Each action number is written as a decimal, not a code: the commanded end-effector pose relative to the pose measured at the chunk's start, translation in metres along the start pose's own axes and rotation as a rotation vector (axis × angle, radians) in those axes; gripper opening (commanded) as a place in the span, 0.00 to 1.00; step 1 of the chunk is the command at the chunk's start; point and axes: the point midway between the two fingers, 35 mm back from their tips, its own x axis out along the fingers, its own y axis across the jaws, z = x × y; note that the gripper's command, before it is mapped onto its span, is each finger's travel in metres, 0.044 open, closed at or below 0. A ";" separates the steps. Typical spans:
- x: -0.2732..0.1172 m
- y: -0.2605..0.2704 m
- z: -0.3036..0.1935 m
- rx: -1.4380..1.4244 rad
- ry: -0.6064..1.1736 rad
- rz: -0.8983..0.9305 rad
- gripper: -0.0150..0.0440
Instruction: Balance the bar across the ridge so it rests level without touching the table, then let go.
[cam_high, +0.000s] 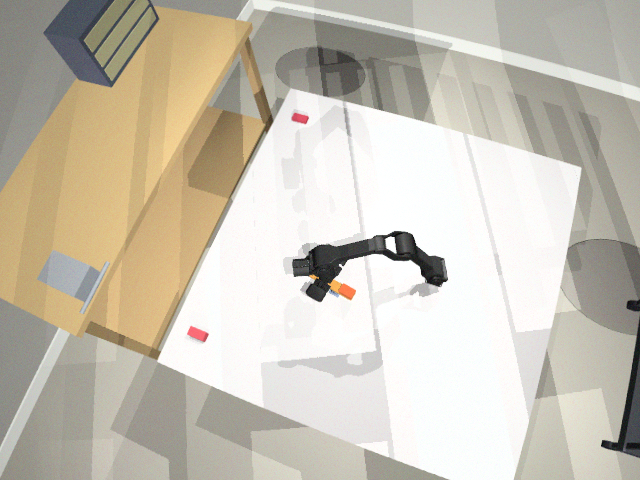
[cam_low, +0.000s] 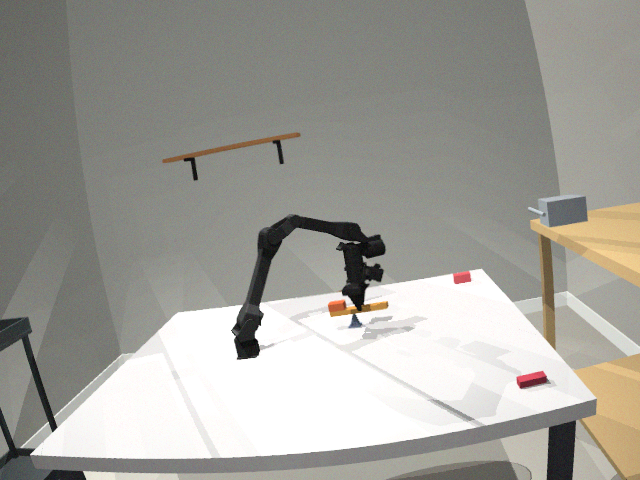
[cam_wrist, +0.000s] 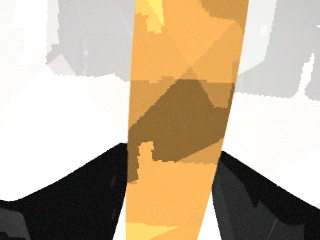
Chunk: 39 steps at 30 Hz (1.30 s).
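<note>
My gripper (cam_low: 359, 308) (cam_wrist: 171, 156) is shut on the orange-yellow bar (cam_low: 378, 306) (cam_wrist: 185, 55) (cam_high: 335, 284), with one finger on each side of it. An orange-red block (cam_high: 346, 291) (cam_low: 337, 305) sits on one end of the bar. The small blue-grey ridge (cam_low: 354, 322) (cam_high: 333, 292) stands on the white table (cam_low: 289, 403) under the bar, between the block and my fingers. The bar is off the table and looks close to level. Whether it touches the ridge's top, I cannot tell for sure.
A red block (cam_high: 299, 118) (cam_low: 531, 379) and another red block (cam_high: 197, 333) (cam_low: 461, 277) lie near the table edge by the wooden desk (cam_high: 149, 103). A grey box (cam_high: 69, 274) (cam_low: 563, 210) stands on that desk.
</note>
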 end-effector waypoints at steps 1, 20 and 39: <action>0.001 0.000 0.000 0.004 -0.001 0.000 0.25; 0.002 0.000 0.000 0.004 -0.001 0.000 0.25; 0.004 0.000 0.000 0.004 -0.001 -0.001 0.25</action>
